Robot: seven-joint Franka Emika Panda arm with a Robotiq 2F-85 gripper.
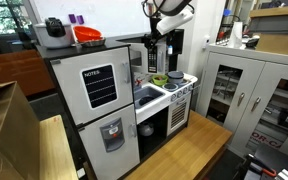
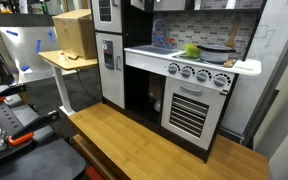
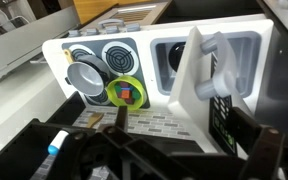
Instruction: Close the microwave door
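Note:
In the wrist view the microwave door stands open and shows edge-on: a white panel with a grey handle and a black keypad. My gripper is open, with one finger on each side of the door's edge, and I cannot tell whether it touches. In an exterior view the gripper hangs above the counter beside the grey door panel. In the exterior view from the stove side, the gripper is not in view and the door is not clear.
Below are the toy stove with a metal pot, a green bowl and the sink. The fridge with its NOTES board stands beside. A cardboard box sits on a side table, and a metal cabinet stands nearby.

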